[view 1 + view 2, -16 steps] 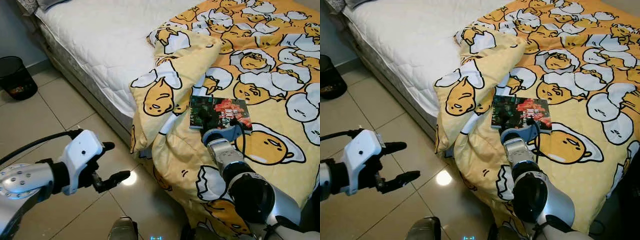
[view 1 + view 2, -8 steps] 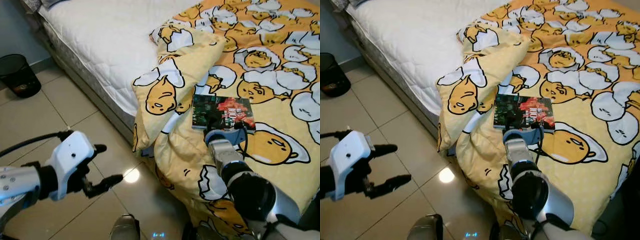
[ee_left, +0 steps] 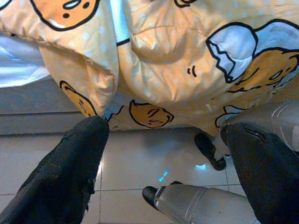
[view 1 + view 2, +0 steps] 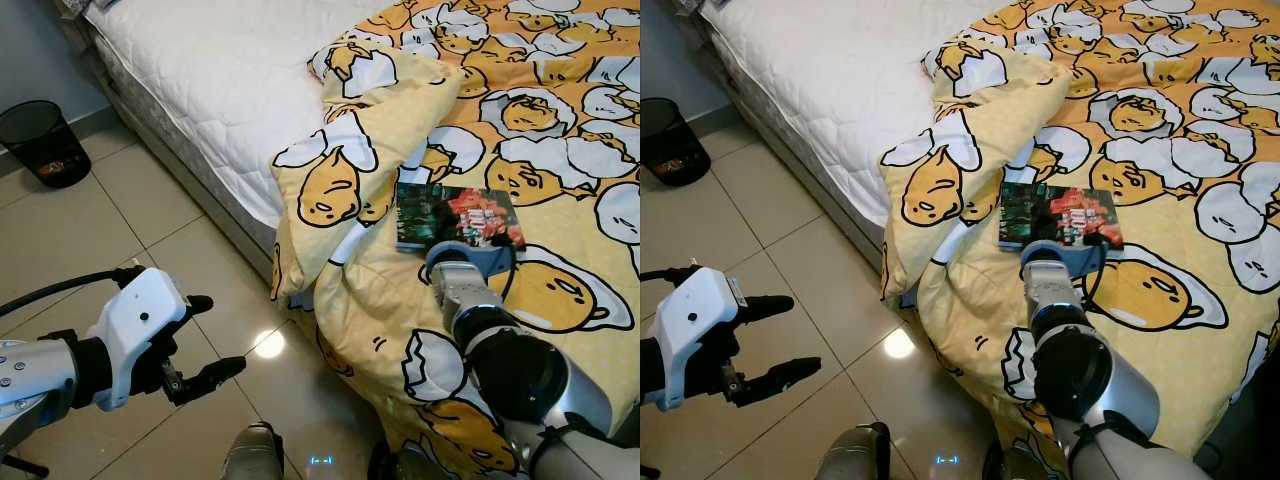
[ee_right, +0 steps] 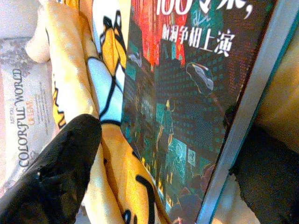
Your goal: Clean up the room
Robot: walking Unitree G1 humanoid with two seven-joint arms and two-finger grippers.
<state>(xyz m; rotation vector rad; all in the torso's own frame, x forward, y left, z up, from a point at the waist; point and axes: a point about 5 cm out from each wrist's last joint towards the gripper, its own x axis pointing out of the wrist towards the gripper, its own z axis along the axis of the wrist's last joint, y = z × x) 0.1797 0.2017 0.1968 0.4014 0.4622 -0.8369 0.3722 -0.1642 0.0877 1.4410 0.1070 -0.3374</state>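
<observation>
Book (image 4: 458, 217) flat on yellow duvet (image 4: 560, 150) near bed edge. Right gripper (image 5: 154, 158) spread, fingers either side of book's near corner, contact unclear. Left gripper (image 4: 205, 335) spread, empty, over floor (image 4: 90, 240).

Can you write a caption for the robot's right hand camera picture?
Right gripper open around a dark book lying on the yellow blanket.

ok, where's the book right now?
The book lies flat on the yellow cartoon duvet on the bed, to the robot's right in the head views. The right end effector is open, straddling the near edge of its cover.
</observation>
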